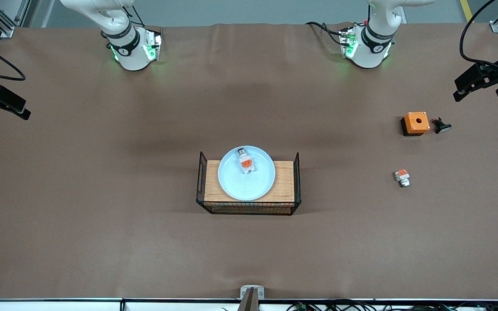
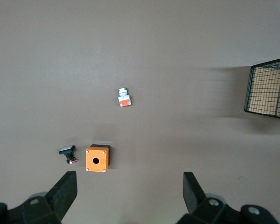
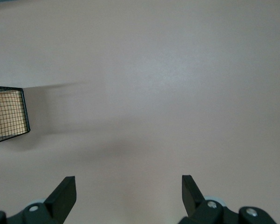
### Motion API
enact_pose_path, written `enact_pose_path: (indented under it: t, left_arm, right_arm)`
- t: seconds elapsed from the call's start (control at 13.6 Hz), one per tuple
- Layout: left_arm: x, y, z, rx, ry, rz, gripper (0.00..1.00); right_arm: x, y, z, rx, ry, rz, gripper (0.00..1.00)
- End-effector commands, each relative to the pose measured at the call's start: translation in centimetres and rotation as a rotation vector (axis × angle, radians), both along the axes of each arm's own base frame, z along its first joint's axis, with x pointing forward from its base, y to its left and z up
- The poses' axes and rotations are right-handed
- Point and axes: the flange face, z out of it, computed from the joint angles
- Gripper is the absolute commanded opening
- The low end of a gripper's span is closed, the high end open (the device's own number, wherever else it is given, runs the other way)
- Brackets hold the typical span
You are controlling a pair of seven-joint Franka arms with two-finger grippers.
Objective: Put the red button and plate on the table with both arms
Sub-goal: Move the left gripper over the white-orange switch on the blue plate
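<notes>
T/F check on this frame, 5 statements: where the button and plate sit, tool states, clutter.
1. The red button lies on the plate. True.
2. The plate sits directly on the table. False: it rests on the wood-topped wire rack.
3. The left tool is open and holds nothing. True.
4. The right tool is shut on the button. False: it is open and empty, over bare table.
5. The orange box stands on the rack. False: it stands on the table toward the left arm's end, beside a small black part.
</notes>
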Motion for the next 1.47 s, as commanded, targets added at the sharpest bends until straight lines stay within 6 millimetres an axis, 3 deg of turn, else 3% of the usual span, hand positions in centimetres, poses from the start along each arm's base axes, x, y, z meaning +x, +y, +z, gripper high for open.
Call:
enact_pose_path:
  t: [0.0,0.22,0.44,0.59,0.74,0.88,1.03,1.18,1.4]
  left_arm:
    - [0.1,-3.6,0.2,-0.045,0.017,0.061,1.0]
    - [-0.4,-10.7,-0.4,-0.08,0.038,0.194,1.0]
    - [0.5,-18.7,-1.6,-0.117,0.069,0.307,1.0]
    - [1.5,-22.9,-2.0,-0.17,0.08,0.332,1.0]
    - [1.5,-27.4,-3.0,-0.242,0.064,0.396,1.0]
    - [0.9,-32.3,-5.2,-0.272,0.087,0.411,1.0]
    - [0.5,-35.6,-6.9,-0.299,0.089,0.44,1.0]
    - [1.1,-37.2,-9.0,-0.304,0.083,0.461,1.0]
    - [1.9,-39.8,-14.3,-0.222,0.043,0.415,1.0]
  right_arm:
    - [-0.2,-0.2,0.6,0.006,-0.003,0.009,1.0]
    - [-0.2,0.1,0.6,0.007,-0.001,0.009,1.0]
    - [-0.2,0.2,0.6,0.009,-0.001,0.017,1.0]
    - [-0.2,0.4,0.6,0.009,-0.001,0.015,1.0]
    - [-0.2,0.3,0.6,0.01,-0.001,0.014,1.0]
    - [-0.1,0.7,0.4,0.011,0.002,0.011,1.0]
    - [-0.1,1.3,0.1,0.012,0.01,0.022,1.0]
    - [-0.6,3.6,-0.2,0.012,0.05,0.059,1.0]
    - [-1.2,7.2,-0.2,0.006,0.072,0.02,1.0]
